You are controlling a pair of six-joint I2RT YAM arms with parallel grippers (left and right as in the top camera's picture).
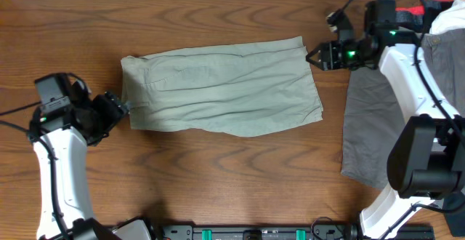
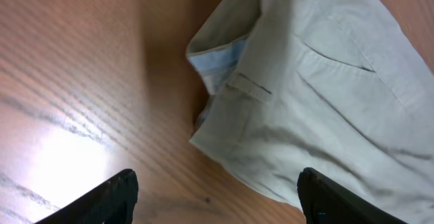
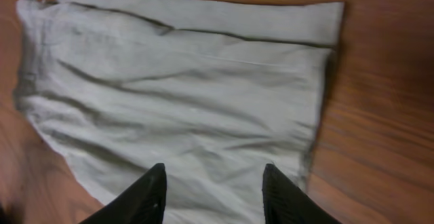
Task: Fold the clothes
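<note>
Wooden table (image 1: pixel 218 189) bears khaki shorts (image 1: pixel 218 87), grey shorts (image 1: pixel 367 127).

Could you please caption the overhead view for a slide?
Light khaki cotton shorts spread on the wooden table between left pincer and right pincer.

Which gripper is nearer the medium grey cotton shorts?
Right. The right gripper hovers just up-left of the grey shorts; the left gripper sits beyond the light khaki shorts' far end.

Soft light, glare on table (image 2: pixel 61 159)
</note>
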